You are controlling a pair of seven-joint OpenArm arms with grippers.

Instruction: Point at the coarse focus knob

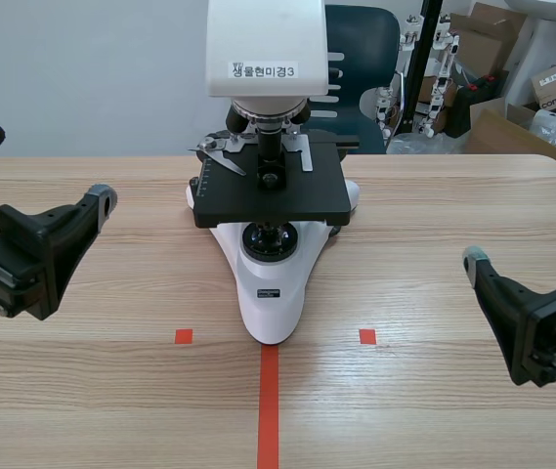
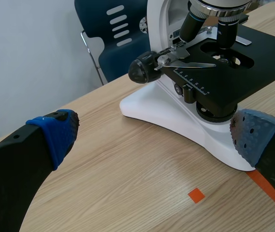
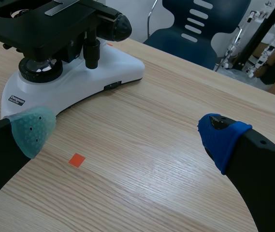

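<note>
A wooden surface [image 1: 82, 391] carries a white microscope [image 1: 270, 303] at its centre. The left pincer [image 2: 154, 134] and right pincer [image 3: 126, 133] hover wide open to either side, well apart from it. The black coarse focus knob [image 2: 141, 71] sits on the microscope's side, beside the stage. Neither pincer points at it yet, so the whole task appears left to do.

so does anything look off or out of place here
Nothing stands out: the microscope stands upright on the table, and the left end effector and right end effector are both open, apart from it.
</note>
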